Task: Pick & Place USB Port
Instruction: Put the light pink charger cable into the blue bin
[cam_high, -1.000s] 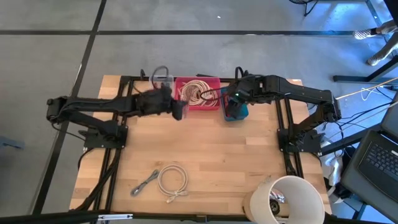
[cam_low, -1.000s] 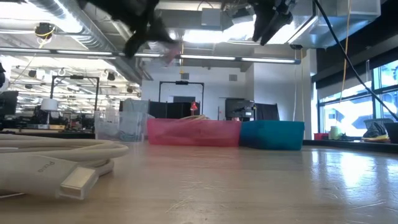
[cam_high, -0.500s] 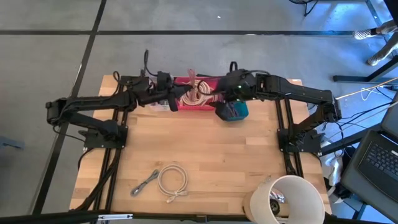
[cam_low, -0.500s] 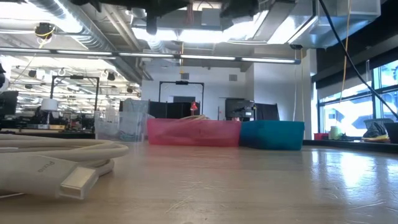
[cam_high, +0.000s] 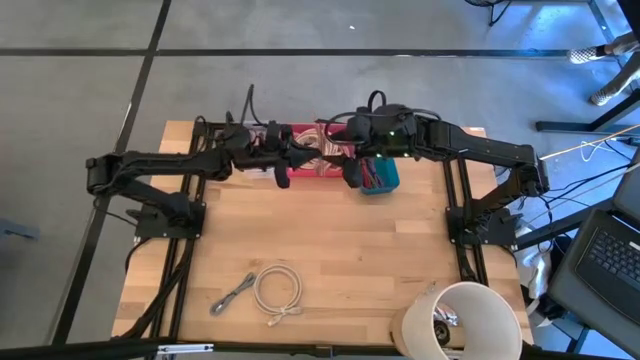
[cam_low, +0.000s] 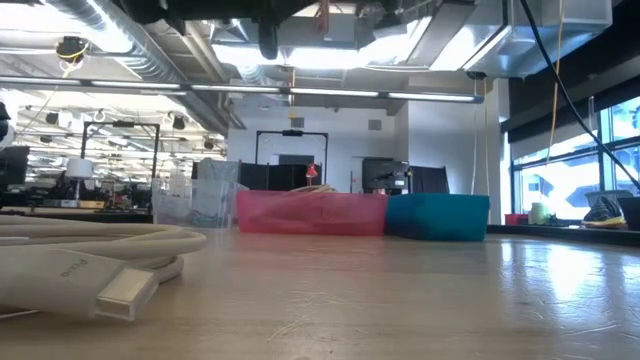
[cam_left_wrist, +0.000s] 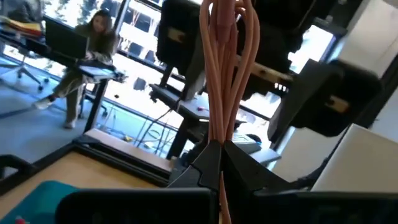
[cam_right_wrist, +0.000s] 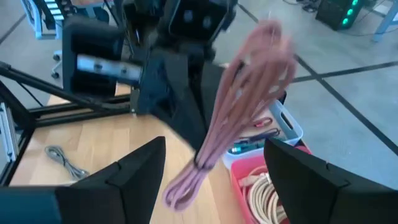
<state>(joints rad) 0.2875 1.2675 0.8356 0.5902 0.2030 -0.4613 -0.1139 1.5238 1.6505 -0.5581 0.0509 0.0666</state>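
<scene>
High view: both arms meet above the bins at the tabletop's far edge, left gripper (cam_high: 283, 160) over the red bin (cam_high: 318, 165), right gripper (cam_high: 352, 168) beside the teal bin (cam_high: 382, 178). Left wrist view: its jaws are clamped on a looped pink cable (cam_left_wrist: 225, 81). Right wrist view: the cable hangs between the right gripper's wide-spread fingers (cam_right_wrist: 124, 177), untouched.
</scene>
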